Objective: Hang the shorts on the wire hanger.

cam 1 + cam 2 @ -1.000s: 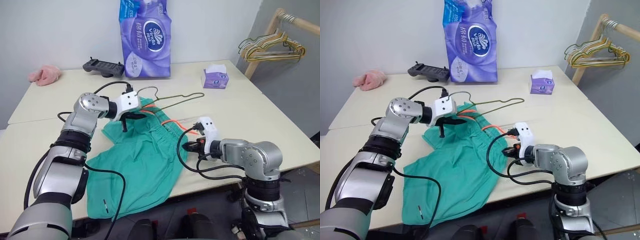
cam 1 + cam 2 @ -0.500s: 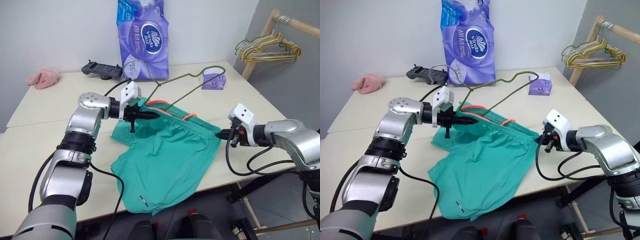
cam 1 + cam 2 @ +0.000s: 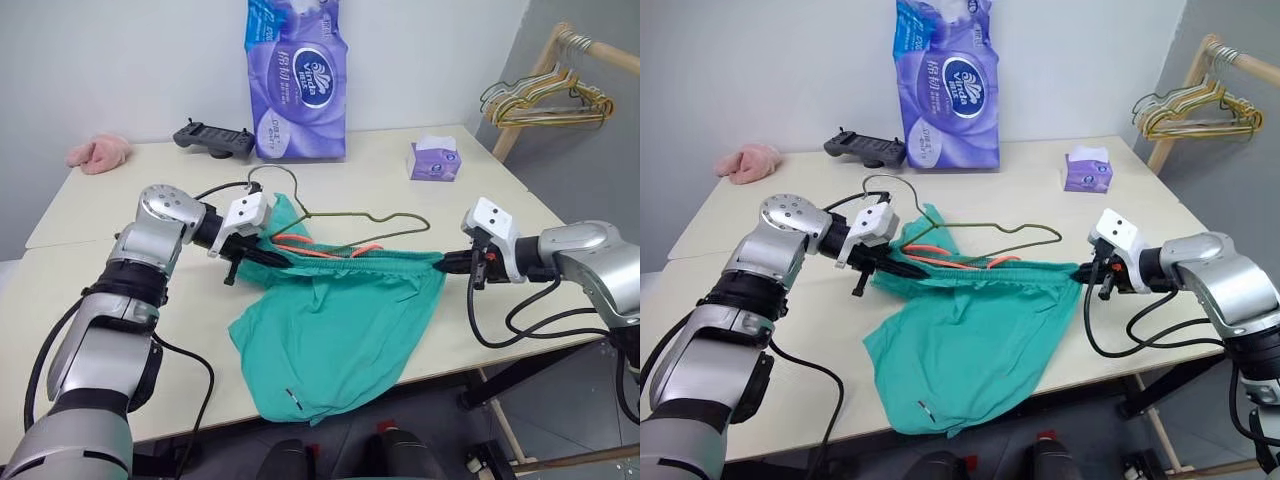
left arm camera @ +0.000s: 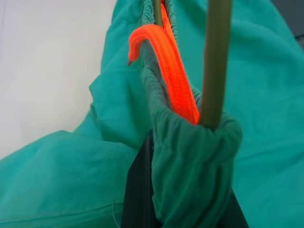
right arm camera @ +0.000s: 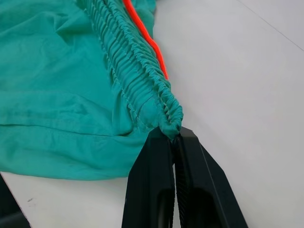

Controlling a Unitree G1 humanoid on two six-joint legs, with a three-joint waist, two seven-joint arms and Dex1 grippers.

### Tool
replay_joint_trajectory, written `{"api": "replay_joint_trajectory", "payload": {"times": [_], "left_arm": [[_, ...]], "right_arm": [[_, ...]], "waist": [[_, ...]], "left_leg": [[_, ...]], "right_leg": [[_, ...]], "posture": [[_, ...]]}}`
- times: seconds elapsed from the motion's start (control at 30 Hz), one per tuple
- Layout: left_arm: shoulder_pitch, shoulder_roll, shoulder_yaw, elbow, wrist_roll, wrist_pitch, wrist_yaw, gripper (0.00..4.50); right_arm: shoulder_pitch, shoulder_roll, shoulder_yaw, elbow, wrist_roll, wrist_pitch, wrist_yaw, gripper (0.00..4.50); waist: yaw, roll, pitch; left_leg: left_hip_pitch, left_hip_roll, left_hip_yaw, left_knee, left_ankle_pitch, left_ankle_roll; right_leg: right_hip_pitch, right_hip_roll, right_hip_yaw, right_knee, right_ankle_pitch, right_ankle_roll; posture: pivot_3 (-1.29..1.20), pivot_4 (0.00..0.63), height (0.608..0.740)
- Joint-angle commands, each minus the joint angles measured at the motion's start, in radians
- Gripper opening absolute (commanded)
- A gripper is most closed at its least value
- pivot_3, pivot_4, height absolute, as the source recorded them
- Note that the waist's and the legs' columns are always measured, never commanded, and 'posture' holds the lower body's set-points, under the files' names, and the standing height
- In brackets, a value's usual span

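Observation:
The teal shorts (image 3: 340,320) are stretched by their waistband between my two grippers, legs drooping over the table's front edge. My left gripper (image 3: 262,257) is shut on the bunched left end of the waistband (image 4: 190,156). There the wire hanger (image 3: 352,216) runs into the fabric beside the orange drawstring (image 4: 176,80). The hanger's hook (image 3: 262,180) rises near my left wrist, and its body lies low along the waistband. My right gripper (image 5: 175,137) is shut on the waistband's right end (image 5: 166,116), out to the right (image 3: 447,265).
A big purple tissue pack (image 3: 297,80) stands at the back of the table (image 3: 500,205), with a black controller (image 3: 212,138) and a pink fluffy cloth (image 3: 97,152) to its left. A small tissue box (image 3: 432,160) sits back right. A wooden rack with bunched hangers (image 3: 545,100) stands beyond.
My right gripper swung out to the right and up with the waistband end, pulling the waistband taut. The hanger first tipped upward, then dropped low along the waistband.

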Motion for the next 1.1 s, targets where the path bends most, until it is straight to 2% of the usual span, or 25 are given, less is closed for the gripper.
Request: {"api": "replay_joint_trajectory", "payload": {"times": [0.03,0.17,0.23,0.43,0.63,1.1], "left_arm": [[-0.038,0.046,0.004,0.104,0.07,-0.12,0.0,0.0],[-0.09,-0.028,0.079,0.141,-0.014,-0.118,0.021,0.0],[-0.092,-0.034,0.072,0.13,-0.036,-0.105,0.004,0.0],[-0.083,0.007,-0.02,0.142,0.024,-0.175,-0.009,0.0],[-0.117,0.019,-0.044,0.222,0.1,-0.252,0.004,0.0],[-0.158,-0.019,-0.022,0.317,0.154,-0.296,0.078,0.0]], "right_arm": [[-0.018,-0.056,-0.028,0.03,-0.041,0.014,0.013,0.02],[-0.014,-0.04,-0.03,0.028,-0.037,0.032,0.007,0.02],[-0.014,-0.028,-0.029,0.036,-0.037,0.039,0.0,0.02],[-0.04,-0.031,-0.018,0.072,-0.046,0.032,0.014,0.02],[-0.062,-0.052,-0.018,0.088,-0.048,0.029,0.041,0.02],[0.019,-0.108,-0.033,-0.157,0.039,0.115,0.109,0.02]], "waist": [[-0.002,0.0,0.0],[0.002,0.0,0.0],[0.002,0.0,0.0],[-0.004,0.0,0.0],[-0.002,0.0,0.0],[-0.003,0.0,0.0]], "left_leg": [[0.0,0.0,0.0,0.0,0.0,0.0],[-0.001,0.0,-0.001,0.0,0.0,0.0],[-0.001,0.0,0.0,0.001,0.0,0.0],[-0.001,0.0,0.0,0.001,0.0,0.0],[-0.001,0.0,-0.001,0.0,0.0,0.0],[-0.001,0.0,0.0,0.001,0.0,0.0]], "right_leg": [[0.0,0.0,0.0,0.0,0.0,0.0],[0.0,0.0,-0.001,0.0,0.0,0.0],[0.0,0.0,0.0,0.0,0.0,0.001],[0.0,0.0,0.0,0.0,0.0,0.001],[0.0,0.0,-0.001,0.0,0.0,0.001],[-0.001,-0.001,0.0,0.0,0.0,0.001]], "posture": [[0.02,0.041,0.74],[0.02,0.036,0.74],[0.02,0.036,0.74],[0.02,0.043,0.74],[0.02,0.05,0.74],[0.01,0.058,0.74]]}}
